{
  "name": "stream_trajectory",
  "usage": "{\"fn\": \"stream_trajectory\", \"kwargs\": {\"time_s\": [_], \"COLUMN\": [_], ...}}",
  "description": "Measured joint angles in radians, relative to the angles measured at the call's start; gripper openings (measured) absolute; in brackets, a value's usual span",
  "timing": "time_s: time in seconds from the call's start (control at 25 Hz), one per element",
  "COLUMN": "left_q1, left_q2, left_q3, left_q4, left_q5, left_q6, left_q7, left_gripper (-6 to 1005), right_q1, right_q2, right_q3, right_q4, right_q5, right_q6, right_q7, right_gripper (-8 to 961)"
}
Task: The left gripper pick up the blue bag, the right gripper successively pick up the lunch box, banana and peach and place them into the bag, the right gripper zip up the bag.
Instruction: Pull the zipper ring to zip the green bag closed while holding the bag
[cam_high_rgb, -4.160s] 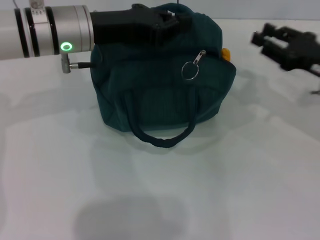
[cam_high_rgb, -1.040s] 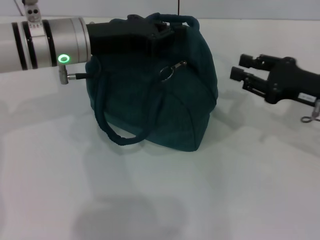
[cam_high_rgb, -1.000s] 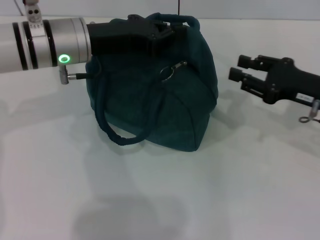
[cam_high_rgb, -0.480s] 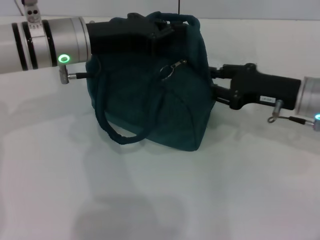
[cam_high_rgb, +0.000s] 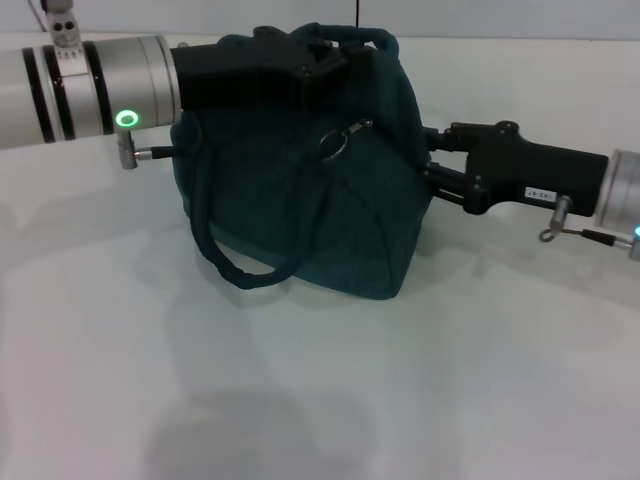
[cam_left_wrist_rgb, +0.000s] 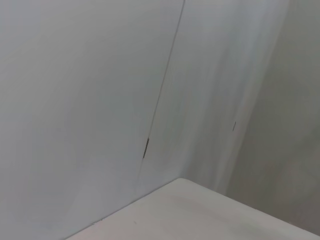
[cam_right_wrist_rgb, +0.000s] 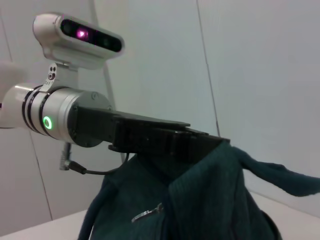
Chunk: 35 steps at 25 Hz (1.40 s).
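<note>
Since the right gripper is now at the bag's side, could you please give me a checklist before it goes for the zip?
1. Left gripper holding the bag at its top: ok.
2. Bag resting on the table: ok.
3. Zip pull in view on the bag's front: ok.
4. Right gripper on the pull: not ok, it is at the bag's right side.
5. Lunch box, banana and peach inside: cannot tell.
6. Zip shut: cannot tell.

R end effector (cam_high_rgb: 428, 165) tips hidden by bag (cam_high_rgb: 330, 215).
</note>
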Motion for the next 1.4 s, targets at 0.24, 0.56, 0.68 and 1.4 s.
{"fn": "stream_trajectory", "kwargs": {"time_s": [0.24,0.56,0.68,1.4], "left_q1": [-0.008,0.0,-0.001,0.0], "left_q2": [-0.001,0.0,-0.001,-0.004], "left_q3": [0.0,0.0,0.0,0.0], "left_q4": [0.0,0.0,-0.001,-0.028], "left_q5": [0.0,-0.007,-0.007,-0.007], "left_q6": [0.0,0.0,0.0,0.0], "left_q7": [0.015,0.03,0.035,0.077], "left_gripper": [27,26,25,22], "right_q1": [0.025,0.02,0.016,-0.064], "right_q2": [0.008,0.008,0.008,-0.01], "right_q3": [-0.048,-0.051,-0.051,-0.093], "right_q4": [0.01,0.028,0.032,0.098], "right_q5": [0.009,0.062,0.084,0.38], "right_q6": [0.045,0.047,0.057,0.043], "right_q7": [0.006,-0.003,-0.007,-0.147], "right_gripper": [330,237,194,110]}}
